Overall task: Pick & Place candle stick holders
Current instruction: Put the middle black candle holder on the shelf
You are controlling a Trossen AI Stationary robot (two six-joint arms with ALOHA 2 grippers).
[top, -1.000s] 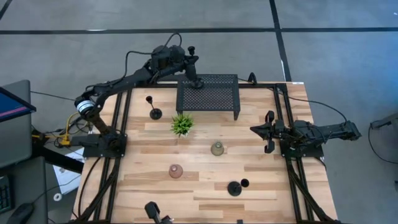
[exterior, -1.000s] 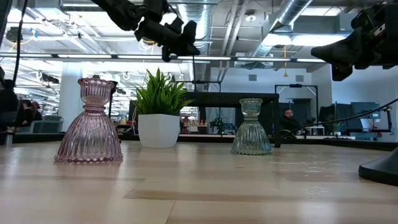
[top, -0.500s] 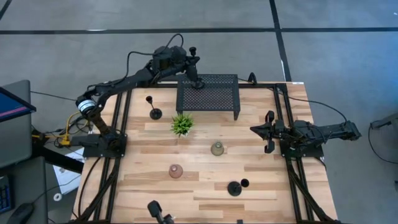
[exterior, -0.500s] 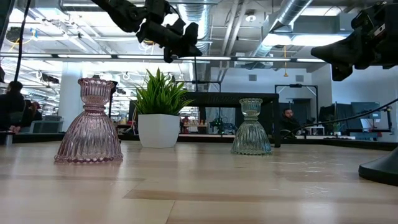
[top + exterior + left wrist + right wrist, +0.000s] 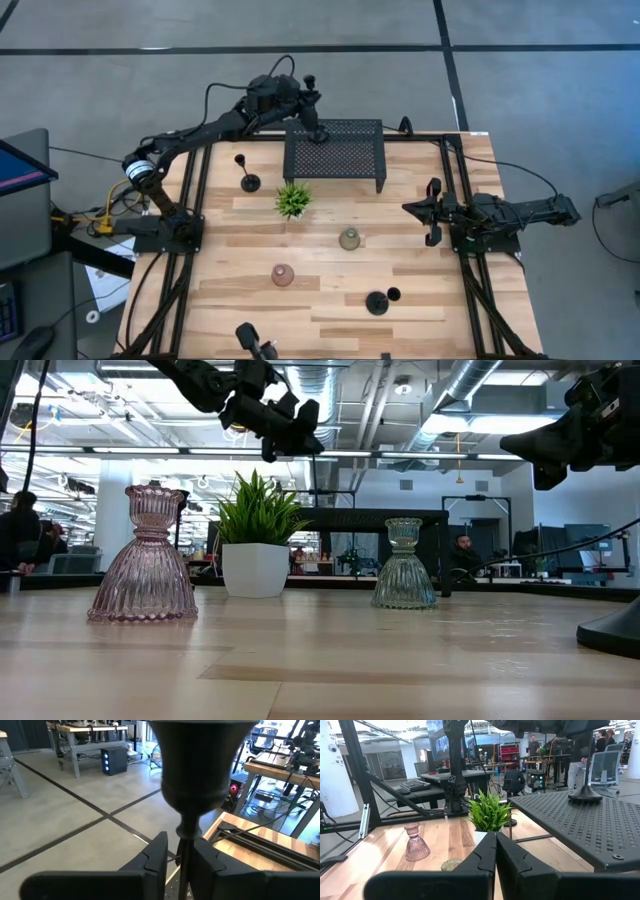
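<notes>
**A:** Overhead first, what've we got?

**B:** The left gripper (image 5: 308, 105) is up at 12 o'clock of the table (image 5: 420, 300), slightly open around a slim black holder (image 5: 312, 112) whose base sits on the 10 o'clock corner of the black mesh rack (image 5: 334, 152). A second black holder (image 5: 247, 176) stands at the rack's 8 o'clock, just beside the potted plant (image 5: 292, 200). A third black holder (image 5: 379, 300) is down at 6 o'clock. The greenish glass cup (image 5: 349, 239) is mid-table, with the pinkish glass cup (image 5: 283, 275) at its 8 o'clock. The right gripper (image 5: 432, 212) is parked at 3 o'clock, off the holders.

**A:** And from table level?

**B:** The pinkish cup (image 5: 147, 556) and greenish cup (image 5: 404, 565) are both upright, with the plant (image 5: 256, 535) between them. The left gripper (image 5: 285, 422) is high up at 11 o'clock.

**A:** Left wrist?

**B:** Fingers (image 5: 157, 855) are slightly open around the holder's thin stem (image 5: 184, 855), with its cup looming above.

**A:** Right wrist?

**B:** Its fingers (image 5: 485, 855) are pressed together, holding nothing. You can see the plant (image 5: 490, 812), the pink cup (image 5: 415, 842), and a holder's base (image 5: 585, 795) sitting on the rack (image 5: 570, 827).
</notes>
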